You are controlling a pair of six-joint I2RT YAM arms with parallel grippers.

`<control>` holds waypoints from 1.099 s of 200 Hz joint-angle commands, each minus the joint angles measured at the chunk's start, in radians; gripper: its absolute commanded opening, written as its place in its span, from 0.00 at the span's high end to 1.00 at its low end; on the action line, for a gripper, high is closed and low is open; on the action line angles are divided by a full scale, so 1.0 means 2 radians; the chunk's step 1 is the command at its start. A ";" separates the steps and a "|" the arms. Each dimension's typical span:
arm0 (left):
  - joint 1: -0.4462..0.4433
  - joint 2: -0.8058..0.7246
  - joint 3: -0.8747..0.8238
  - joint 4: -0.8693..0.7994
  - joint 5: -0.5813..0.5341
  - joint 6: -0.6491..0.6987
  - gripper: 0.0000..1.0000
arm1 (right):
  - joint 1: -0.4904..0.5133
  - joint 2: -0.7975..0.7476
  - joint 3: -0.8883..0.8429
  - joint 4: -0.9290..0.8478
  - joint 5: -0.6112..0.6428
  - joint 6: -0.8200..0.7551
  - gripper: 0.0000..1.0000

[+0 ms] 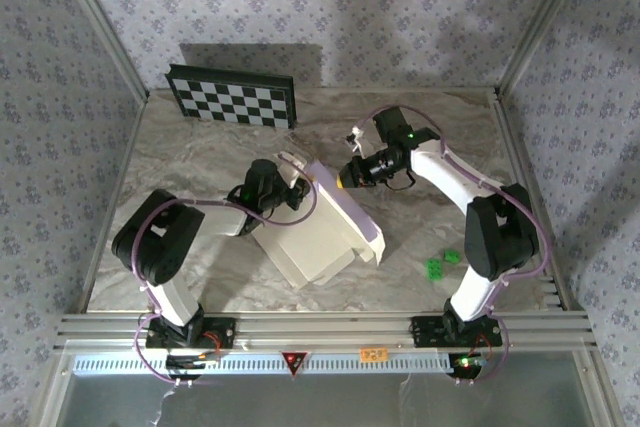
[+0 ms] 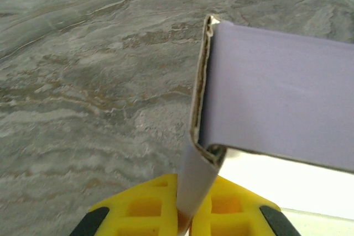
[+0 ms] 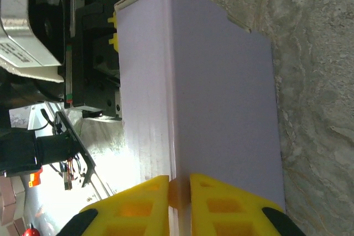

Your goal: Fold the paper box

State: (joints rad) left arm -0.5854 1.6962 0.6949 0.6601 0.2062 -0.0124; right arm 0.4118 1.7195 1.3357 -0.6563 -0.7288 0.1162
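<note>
left claw (image 2: 185, 216) – pinched on box (image 2: 276, 114) flap | right claw (image 3: 178, 194) – clamped on box fold, 2 panels ahead

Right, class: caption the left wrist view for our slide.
Yellow fingers pinching a flap of the lavender box, marbled table behind.

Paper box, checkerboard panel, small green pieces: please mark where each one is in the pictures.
paper box (image 1: 312, 247): top external view, on its white near face.
checkerboard panel (image 1: 232, 97): top external view, on the middle of its pattern.
green pieces (image 1: 434, 268): top external view, on the left one of the pieces.
</note>
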 commanded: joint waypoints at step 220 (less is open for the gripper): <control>-0.007 0.013 0.027 0.020 -0.076 -0.045 1.00 | 0.007 0.033 0.009 -0.036 -0.005 -0.024 0.85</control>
State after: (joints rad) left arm -0.6003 1.7523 0.7433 0.6582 0.1326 -0.0273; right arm 0.4118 1.7512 1.3621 -0.6502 -0.7631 0.0853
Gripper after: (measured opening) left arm 0.096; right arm 0.148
